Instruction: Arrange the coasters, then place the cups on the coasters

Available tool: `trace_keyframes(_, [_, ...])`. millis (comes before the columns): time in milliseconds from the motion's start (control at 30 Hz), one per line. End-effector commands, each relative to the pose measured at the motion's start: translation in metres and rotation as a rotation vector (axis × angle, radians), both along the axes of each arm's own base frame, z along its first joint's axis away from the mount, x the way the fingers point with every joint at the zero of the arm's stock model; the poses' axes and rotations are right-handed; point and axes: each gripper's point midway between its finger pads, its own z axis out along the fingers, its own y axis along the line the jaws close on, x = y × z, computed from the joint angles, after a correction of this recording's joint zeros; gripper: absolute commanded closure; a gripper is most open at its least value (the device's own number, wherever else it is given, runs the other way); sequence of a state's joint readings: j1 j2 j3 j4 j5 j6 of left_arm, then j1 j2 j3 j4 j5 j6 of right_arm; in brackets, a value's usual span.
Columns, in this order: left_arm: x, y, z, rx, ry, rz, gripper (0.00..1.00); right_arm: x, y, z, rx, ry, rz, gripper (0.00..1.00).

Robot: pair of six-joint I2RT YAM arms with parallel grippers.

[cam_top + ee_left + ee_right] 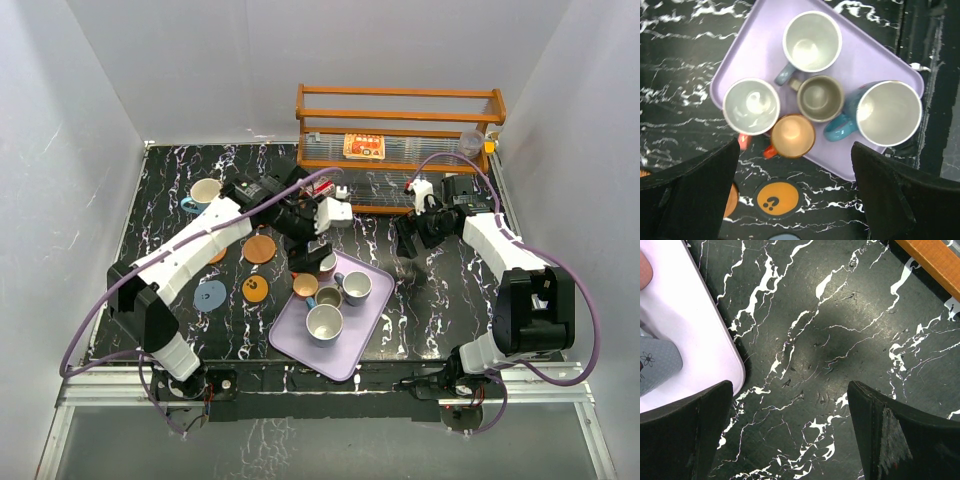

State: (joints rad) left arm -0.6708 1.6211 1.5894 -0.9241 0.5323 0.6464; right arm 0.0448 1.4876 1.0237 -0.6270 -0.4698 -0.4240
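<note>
Close to the near edge of the table [440, 310], the lilac tray [355, 348] is carrying the cups [812, 42] in a tight cluster. Five are showing from the left wrist, with the small orange-lined cup [792, 136] sitting right at the tray's edge, so the placing is looking barely begun. Left of the tray the coasters [256, 289] are lying loosely spread: a dotted orange coaster [256, 289], a grey-blue coaster [210, 295], a rattan coaster [260, 247] and a plain orange coaster [216, 256] half under the left arm [190, 255]. The others are not showing. The left gripper [795, 147] is hovering over the cups, fingers spread and empty. The right gripper [790, 385] is hanging wide apart over bare marble beside the tray. Farther back a sixth cup [205, 192] is standing alone; whether a coaster is lying beneath it I cannot tell. Behind, a wooden rack [400, 105] is holding a printed packet [364, 146], and pale walls [90, 100] are enclosing the black, white-veined surface.
</note>
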Motion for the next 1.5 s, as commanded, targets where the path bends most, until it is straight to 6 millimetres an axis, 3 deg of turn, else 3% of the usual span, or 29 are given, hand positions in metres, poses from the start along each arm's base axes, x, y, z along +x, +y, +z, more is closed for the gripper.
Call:
trace_keyframes(0, [-0.031,-0.015,0.01,-0.03,0.005,-0.135,0.07,0.009,-0.002,0.012,0.005,-0.058,-0.003,0.02])
trace_keyframes(300, [-0.071,-0.046,-0.01,-0.001,0.008,-0.301,0.14,0.009,-0.007,0.011,0.0,-0.055,-0.02,0.02])
trace_keyframes(600, [-0.101,-0.057,-0.038,0.058,0.002,-0.466,0.27,0.01,-0.01,0.007,0.002,-0.045,-0.031,0.02])
trace_keyframes(1233, [-0.122,-0.05,-0.092,0.279,-0.074,-0.699,0.57,0.009,-0.009,0.005,0.011,-0.033,-0.024,0.02])
trace_keyframes(1467, [-0.123,-0.049,-0.102,0.305,-0.081,-0.708,0.66,0.009,-0.008,0.004,0.012,-0.029,-0.023,0.02])
